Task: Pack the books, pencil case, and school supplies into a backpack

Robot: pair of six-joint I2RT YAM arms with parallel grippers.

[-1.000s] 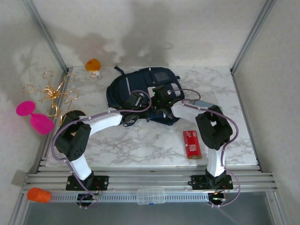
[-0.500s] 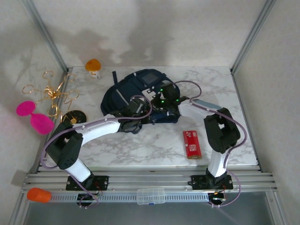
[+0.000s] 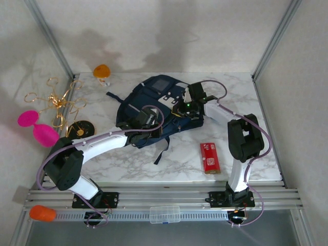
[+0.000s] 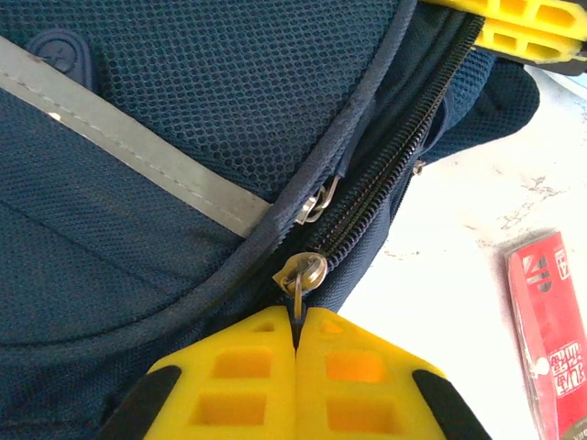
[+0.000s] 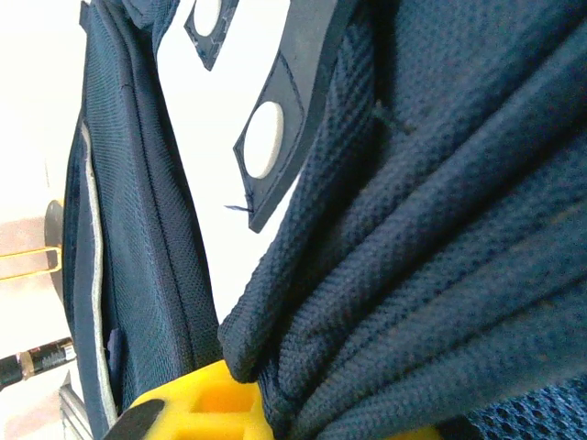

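- Between the yellow fingers (image 4: pixel 229 376) of the left pincer (image 4: pixel 298 323), which are pressed together, sits the zipper pull (image 4: pixel 298 298) of the backpack (image 3: pixel 154 97); its metal slider (image 4: pixel 305 272) is just above the fingertips on the dark zip track.
- From above, the left pincer (image 3: pixel 145 123) is at the near left edge of the backpack.
- At the backpack's right side is the right pincer (image 3: pixel 185 105). In its wrist view a fold of navy mesh fabric lies over one yellow finger (image 5: pixel 197 408); whether it is clamped on the fabric I cannot tell.
- White patches (image 5: pixel 261 151) and a pale stripe (image 4: pixel 138 137) show on the backpack, which lies flat in the middle of the far half of the surface (image 3: pixel 128 159), one strap (image 3: pixel 163 151) trailing toward the near edge.
- Right of the strap and apart from the backpack, the red box (image 3: pixel 209 157) lies flat on the white marbled surface.
- Far left, an orange capped object (image 3: pixel 101 72) stands by the back edge, and a black-and-gold disc (image 3: pixel 81 128) lies at the left edge.
- White walls and aluminium posts enclose the surface; pink shapes (image 3: pixel 33 125) and gold wire loops (image 3: pixel 56 100) are on the left wall.
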